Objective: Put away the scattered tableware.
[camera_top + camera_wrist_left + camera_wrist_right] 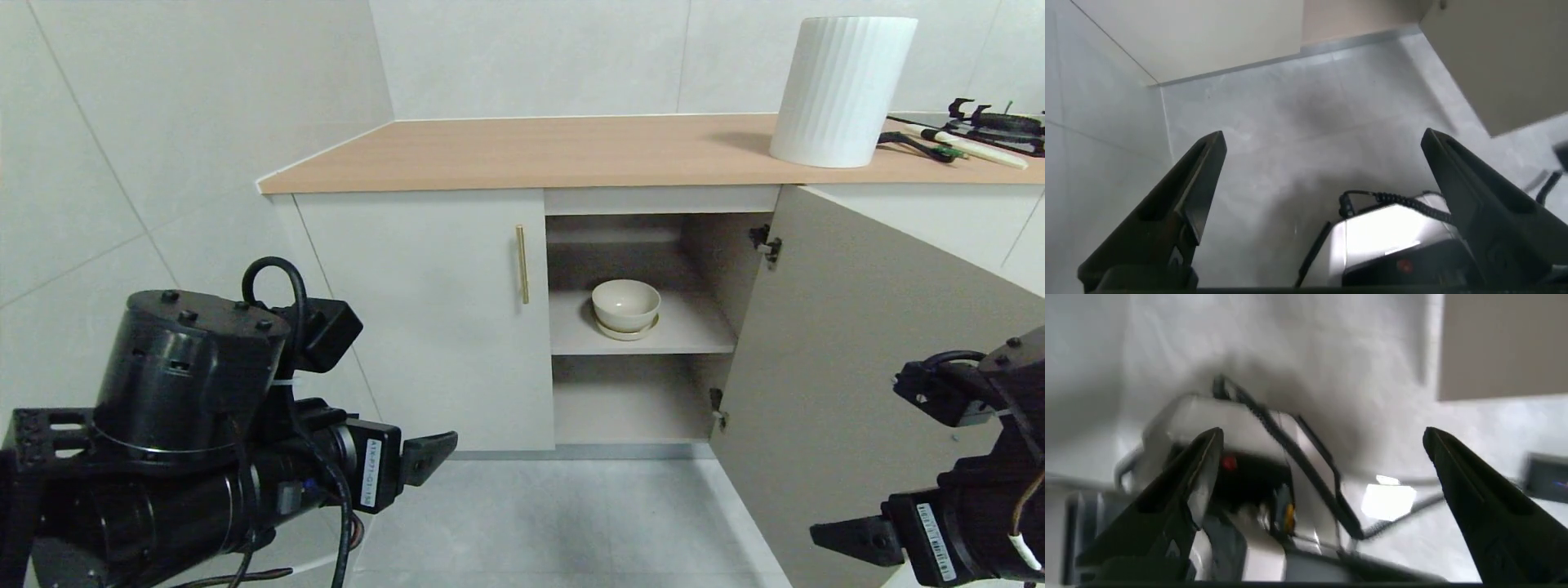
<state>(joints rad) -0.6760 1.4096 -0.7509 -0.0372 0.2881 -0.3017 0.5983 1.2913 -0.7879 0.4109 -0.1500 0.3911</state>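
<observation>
One bowl [625, 303] on saucer [626, 332], open cabinet shelf [695, 328]

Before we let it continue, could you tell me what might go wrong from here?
1. The open cabinet door stands close beside the right gripper; a swing of that arm may strike it.
2. The bowl sits on a small plate on the shelf; a careless reach inside could knock the stack.

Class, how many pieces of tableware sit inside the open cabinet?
2: a bowl on the shelf, and a plate directly under it. Others may hide behind the shut door.
</observation>
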